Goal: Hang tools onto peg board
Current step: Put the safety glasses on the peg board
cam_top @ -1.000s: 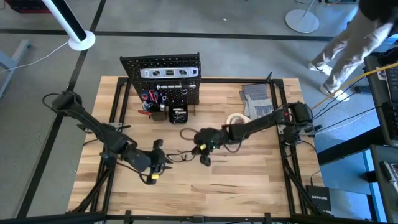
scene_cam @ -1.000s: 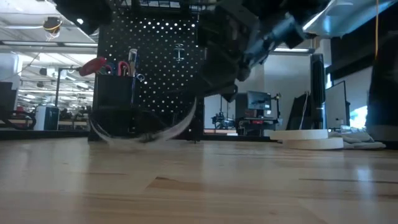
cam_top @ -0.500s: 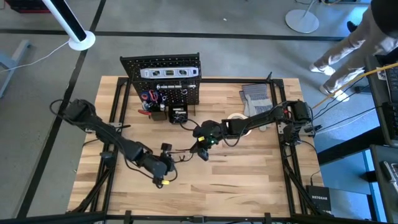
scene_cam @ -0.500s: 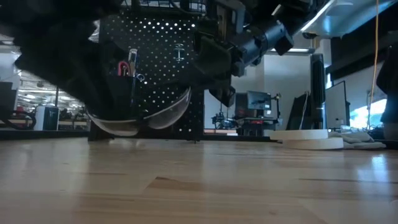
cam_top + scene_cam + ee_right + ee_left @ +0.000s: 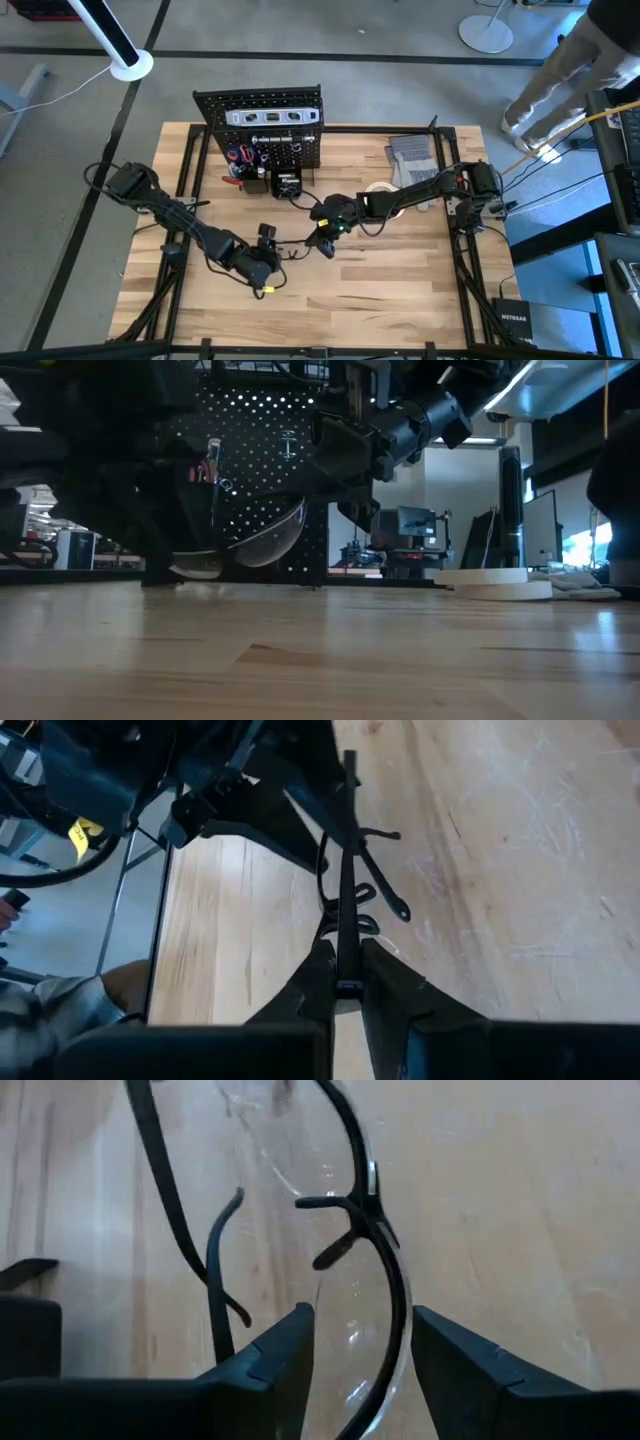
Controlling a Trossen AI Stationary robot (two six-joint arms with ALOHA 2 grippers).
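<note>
Cut off by the top and bottom edges of the left wrist view: the safety glasses, so lens and temples never seen whole. In the low view, lower left of the peg board masked by a dark arm; bins and red-handled tools there mostly covered. From above, tools in the bins in front of the peg board too small to tell apart. Near the picture's right edge, well right of the peg board, only part of a person, head cropped off.
</note>
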